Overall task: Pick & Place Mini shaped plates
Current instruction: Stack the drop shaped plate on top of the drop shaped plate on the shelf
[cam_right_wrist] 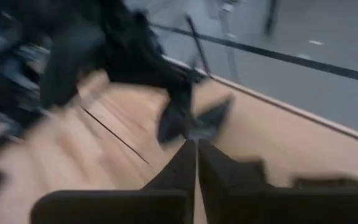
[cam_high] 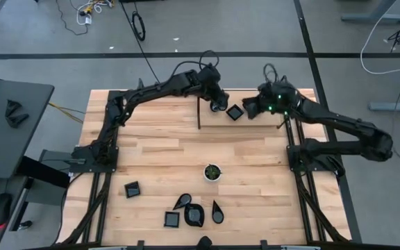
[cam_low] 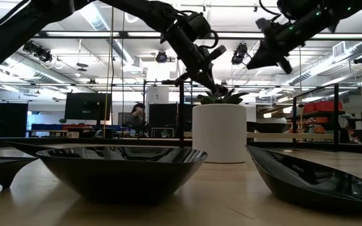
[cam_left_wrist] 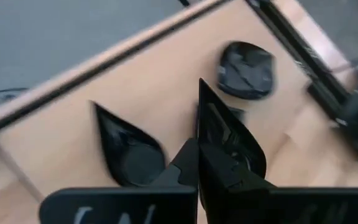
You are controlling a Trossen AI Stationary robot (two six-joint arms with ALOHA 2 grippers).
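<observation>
High view, hazard: the left gripper (cam_high: 218, 102) and right gripper (cam_high: 251, 108) hang close together over the far edge of the tabletop (cam_high: 158, 149), with a square plate (cam_high: 235, 112) lying between them. Either arm could strike the other or push that plate off the edge.
High view, surroundings: the white cup (cam_high: 212, 172) stands mid-table. The spare plates (cam_high: 194, 216) sit at the near edge, well apart from the arms.
Low view, obstruction: the cup and near plates hide the far tabletop.
Left wrist view, grip: the fingers are pinched together on the held teardrop plate (cam_left_wrist: 232, 140). It appears to be a glossy rim hold, so the plate may slip or swing.
Right wrist view, grip: the fingers are almost together and hold nothing.
</observation>
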